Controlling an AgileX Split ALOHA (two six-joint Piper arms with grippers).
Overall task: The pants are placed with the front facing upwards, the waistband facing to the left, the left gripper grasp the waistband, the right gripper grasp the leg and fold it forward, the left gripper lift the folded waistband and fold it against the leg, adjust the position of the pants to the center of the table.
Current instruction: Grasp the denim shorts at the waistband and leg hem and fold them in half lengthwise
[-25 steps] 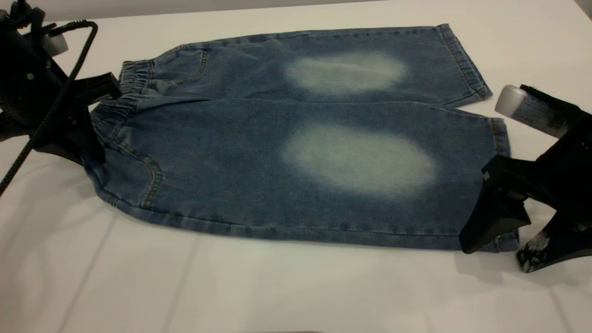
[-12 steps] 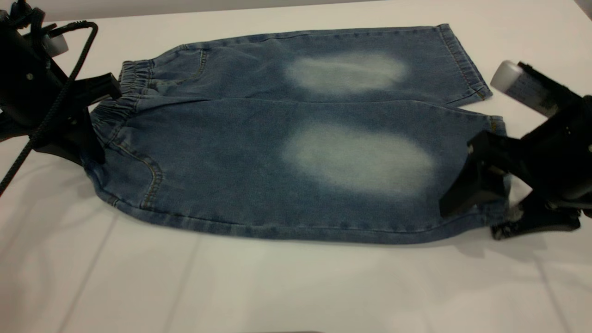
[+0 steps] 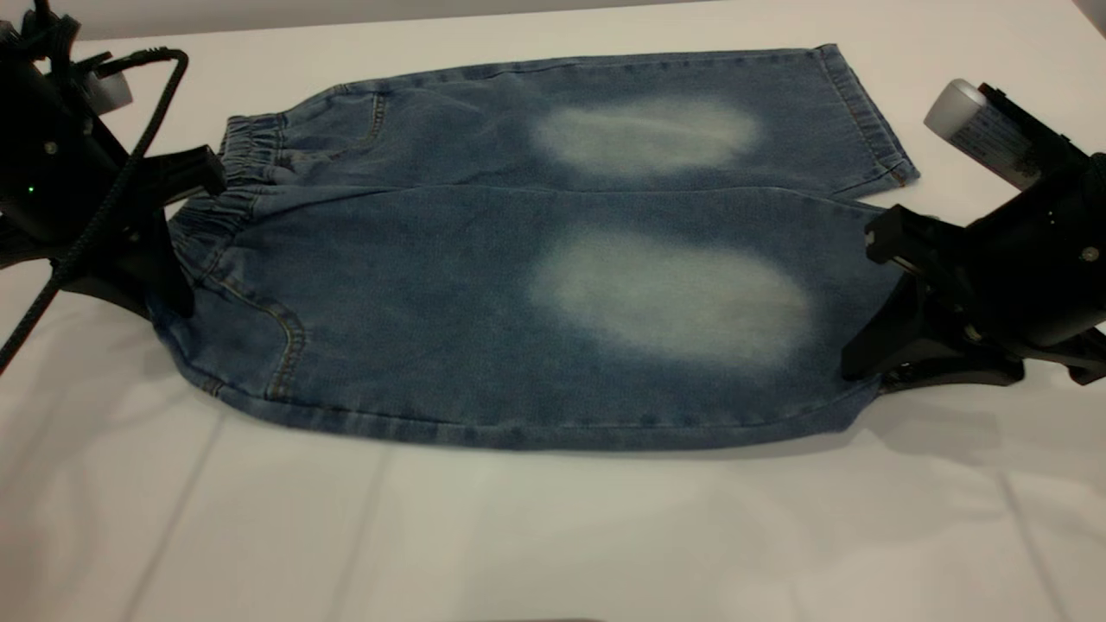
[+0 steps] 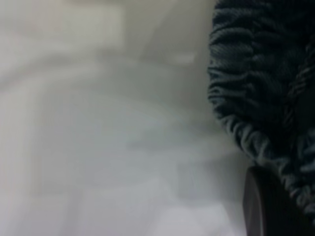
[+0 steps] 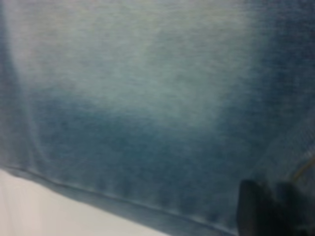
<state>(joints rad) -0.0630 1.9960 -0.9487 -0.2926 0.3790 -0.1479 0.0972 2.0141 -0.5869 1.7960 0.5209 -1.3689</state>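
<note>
- At the desk's left edge, the left tool point(image 3: 177, 229) has its two black fingers clamped on the gathered elastic waistband point(image 3: 233, 177) of the pants point(image 3: 484, 285), both fingers closed together at the band's near corner.
- A thick braided cable point(image 3: 104, 199) loops from that tool down toward the desk's left edge (the left wrist view shows only the ruched waistband point(image 4: 266, 93) up close against pale desk).
- The pants lie flat and front up across the middle of the desk point(image 3: 553, 536), waistband toward the left edge and hems toward the right edge.
- Each leg carries a pale faded oval; the far leg point(image 3: 639, 130) rests fully on the desk with its hem near the far right corner.
- The near leg point(image 3: 674, 302) overlaps the far one slightly, and its hem end is drawn up and bunched on the right.
- Near the desk's right edge, the right tool point(image 3: 873, 341), with a labelled white cylinder point(image 3: 976, 130) on top, is closed on the near leg's hem, fabric pinched between its fingers (the right wrist view is filled with the near leg point(image 5: 147, 123)).
</note>
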